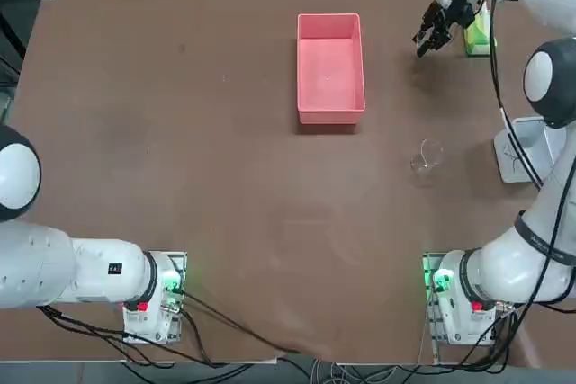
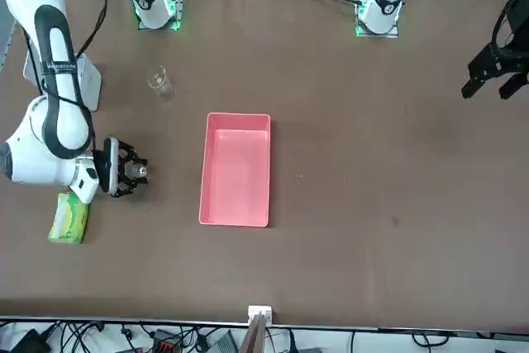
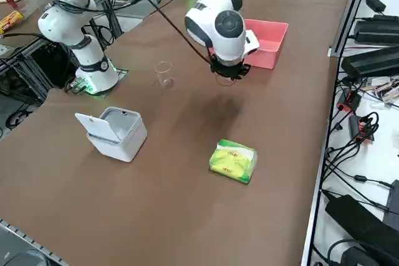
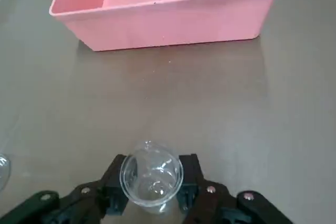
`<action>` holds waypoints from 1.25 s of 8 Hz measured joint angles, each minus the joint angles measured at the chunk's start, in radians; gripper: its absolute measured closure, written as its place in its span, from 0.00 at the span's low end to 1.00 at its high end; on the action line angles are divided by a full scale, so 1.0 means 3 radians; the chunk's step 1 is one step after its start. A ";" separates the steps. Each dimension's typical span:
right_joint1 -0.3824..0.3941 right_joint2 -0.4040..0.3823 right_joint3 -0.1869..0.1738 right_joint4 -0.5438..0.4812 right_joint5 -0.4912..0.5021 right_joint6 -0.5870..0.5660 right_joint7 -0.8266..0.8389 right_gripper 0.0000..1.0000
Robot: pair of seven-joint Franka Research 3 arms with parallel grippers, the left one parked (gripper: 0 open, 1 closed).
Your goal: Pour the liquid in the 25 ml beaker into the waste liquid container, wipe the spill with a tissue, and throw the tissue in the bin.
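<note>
Looking down from overhead, the right gripper (image 1: 432, 35) hangs above the far right part of the table (image 1: 180, 132), between the waste liquid container (image 1: 330, 66) and the yellow-green tissue pack (image 1: 478, 35). A larger clear beaker (image 1: 427, 156) stands apart, nearer the robot, and the bin (image 1: 520, 148) shows partly behind the arm at the right edge.

From across the table, the gripper (image 2: 126, 171) points sideways toward the pink tray (image 2: 236, 169), with the tissue pack (image 2: 69, 217) just beside the arm. The larger beaker (image 2: 159, 80) sits well away, untouched.

From the raised side camera, the gripper (image 3: 227, 74) is lifted clear of the table, near the tray's long side. The bin (image 3: 115, 133) stands with its lid up, probably ready for the tissue, and the pack (image 3: 233, 161) lies closed-side up nearby.

At the wrist, the 25 ml beaker (image 4: 151, 177) sits clamped between the two fingers (image 4: 190, 174), mouth facing the camera, so the claw is gripping it. The tray (image 4: 168, 8) lies ahead, apart from the glass; the carry looks aimed at setting the beaker down on the table.
</note>
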 joint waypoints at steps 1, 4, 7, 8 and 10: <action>-0.0036 0.0000 0.0000 -0.0061 0.0092 0.0038 -0.0183 0.53; -0.0138 0.0043 0.0001 -0.0214 0.0360 0.0090 -0.0658 0.53; -0.0185 0.0143 0.0001 -0.0305 0.0506 0.0184 -0.1031 0.53; -0.0208 0.0167 0.0001 -0.0310 0.0514 0.0224 -0.1121 0.53; -0.0264 0.0242 0.0000 -0.0319 0.0533 0.0294 -0.1231 0.52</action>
